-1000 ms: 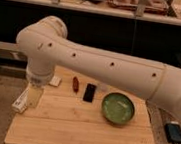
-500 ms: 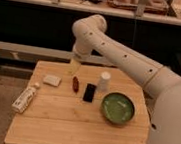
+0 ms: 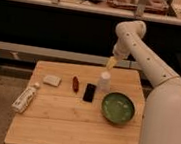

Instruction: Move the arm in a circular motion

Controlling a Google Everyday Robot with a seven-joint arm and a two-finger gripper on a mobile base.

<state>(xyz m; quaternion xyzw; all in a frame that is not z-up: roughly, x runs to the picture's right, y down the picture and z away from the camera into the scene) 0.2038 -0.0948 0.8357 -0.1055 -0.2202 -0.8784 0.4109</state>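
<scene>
The arm point(image 3: 150, 65), white with small dark dots, rises from the lower right and bends at a bulbous joint point(image 3: 130, 30) above the table's far right. Its pale yellowish tapered tip, the gripper point(image 3: 110, 63), points down over the back edge of the wooden table point(image 3: 72, 122), just above a small white cup point(image 3: 103, 82). Nothing is visibly held at the tip.
On the table lie a green bowl point(image 3: 117, 108), a black phone point(image 3: 89, 92), a small red-brown object point(image 3: 75, 83), a white packet point(image 3: 52, 80) and a white lying bottle point(image 3: 24, 99). Dark shelving point(image 3: 65, 27) runs behind the table.
The arm has swept from the left side of the table across to the right; its elbow joint and tip now stand over the far right, uncovering the left half of the table.
</scene>
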